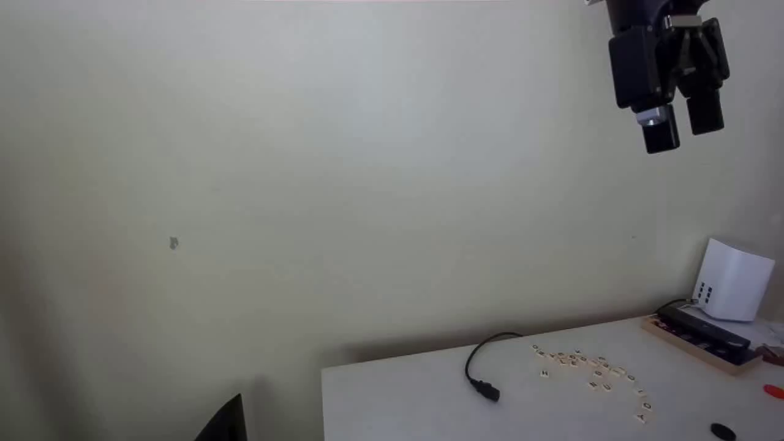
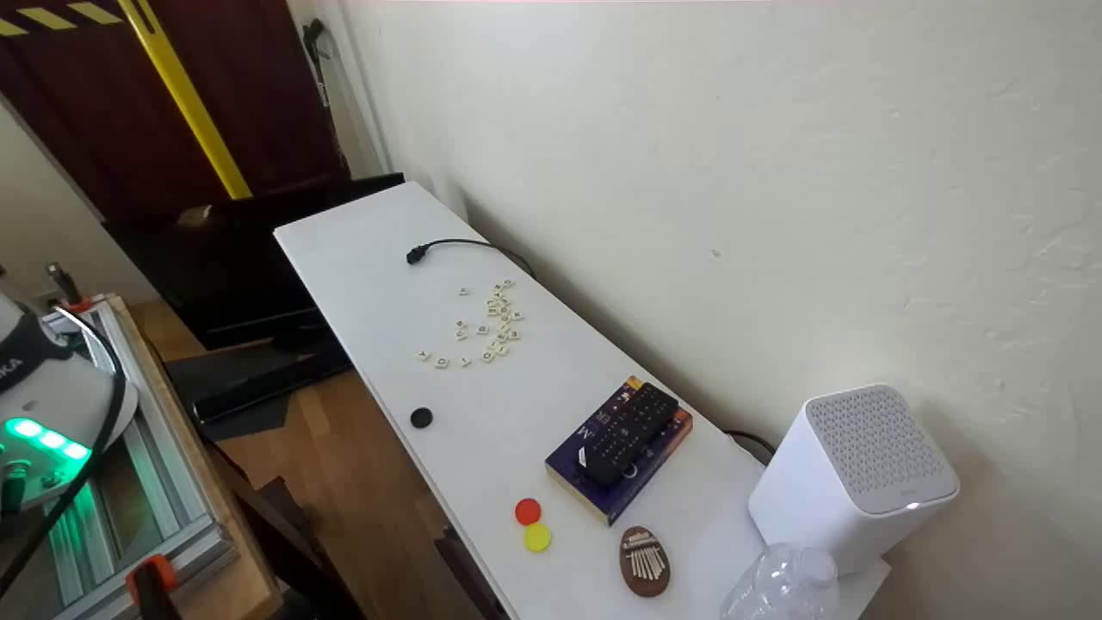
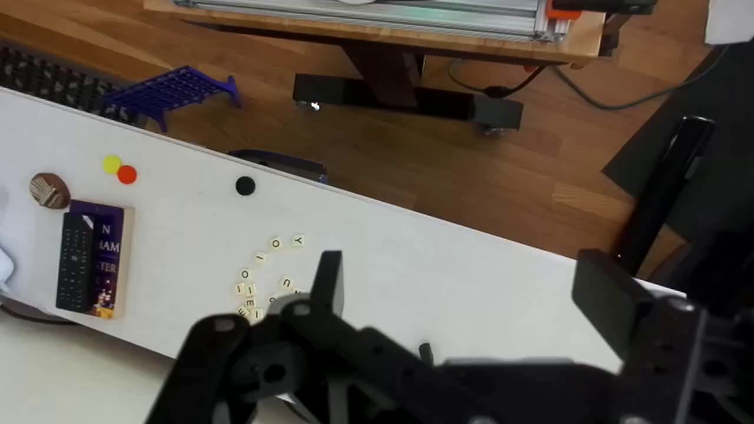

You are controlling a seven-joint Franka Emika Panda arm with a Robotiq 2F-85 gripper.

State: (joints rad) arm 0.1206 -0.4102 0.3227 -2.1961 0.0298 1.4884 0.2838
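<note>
Letter tiles [image 2: 482, 331] in from long edges of white tbl [image 2: 482, 426], open air above, gripper [image 1: 684, 127] up high, spread wide

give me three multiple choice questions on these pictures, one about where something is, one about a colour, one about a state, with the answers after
1. Where does the black remote lie?
A) on the floor
B) on the white box
C) on the book

2. Which colour of disc lies right beside the red disc?
A) white
B) yellow
C) blue

3. What state is the end effector in?
A) open, holding nothing
B) shut on a letter tile
C) shut, holding nothing

Right letters:
1: C, as an exterior view shows it resting on the book's cover.
2: B, as the yellow disc sits next to it in the wrist view.
3: A, as its fingers stand wide apart in the wrist view with nothing gripped between them.
</note>
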